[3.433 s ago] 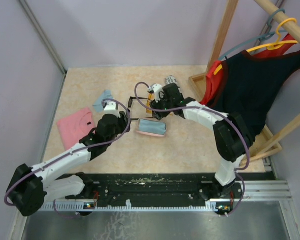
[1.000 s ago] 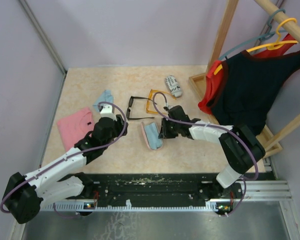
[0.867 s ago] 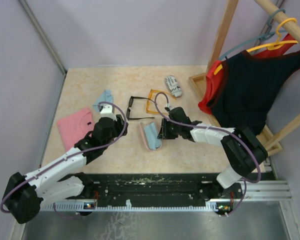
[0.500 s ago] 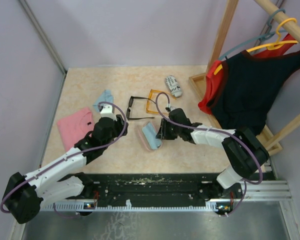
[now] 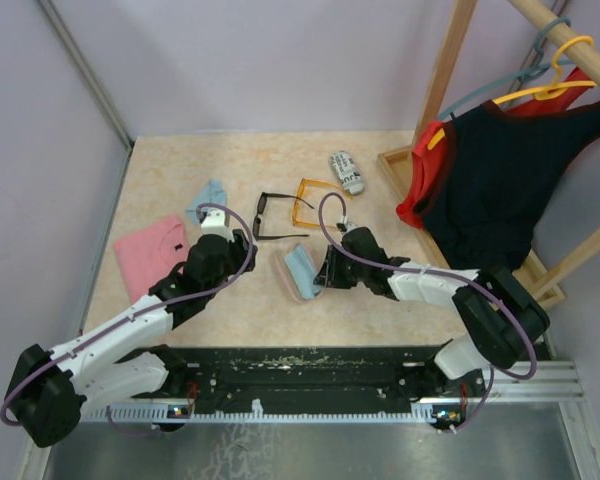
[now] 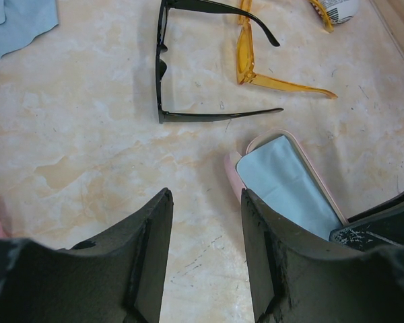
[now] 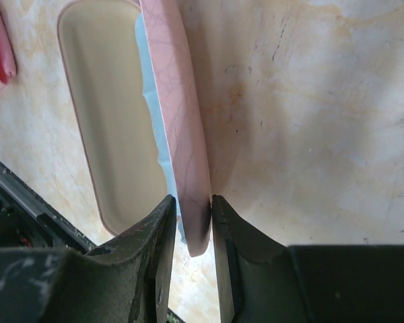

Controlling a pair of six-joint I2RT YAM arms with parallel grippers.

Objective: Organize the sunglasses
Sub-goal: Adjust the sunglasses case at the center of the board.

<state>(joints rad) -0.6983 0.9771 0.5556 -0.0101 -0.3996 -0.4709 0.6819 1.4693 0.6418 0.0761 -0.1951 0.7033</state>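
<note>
The black sunglasses (image 5: 259, 216) (image 6: 163, 67) and the orange sunglasses (image 5: 298, 210) (image 6: 245, 54) lie unfolded side by side on the table, both untouched. Just in front of them the pink case (image 5: 300, 270) (image 6: 289, 185) is open, showing a blue cloth inside. My right gripper (image 5: 323, 275) (image 7: 192, 202) is shut on the near end of the case's lid (image 7: 178, 101), holding it up on edge beside the cream inside of the tray (image 7: 114, 114). To the case's left, my left gripper (image 5: 242, 246) (image 6: 205, 198) hangs open above bare table with nothing between its fingers.
A black-and-white printed case (image 5: 346, 172) (image 6: 337, 8) lies behind the orange pair. A blue cloth (image 5: 208, 200) (image 6: 20, 20) and a pink cloth (image 5: 148, 252) lie at the left. A wooden rack (image 5: 450, 70) with hanging clothes stands at the right.
The right gripper came from the sunglasses to the pink case and took hold of its lid. In the last second it tipped the lid further up. The left arm has stayed still.
</note>
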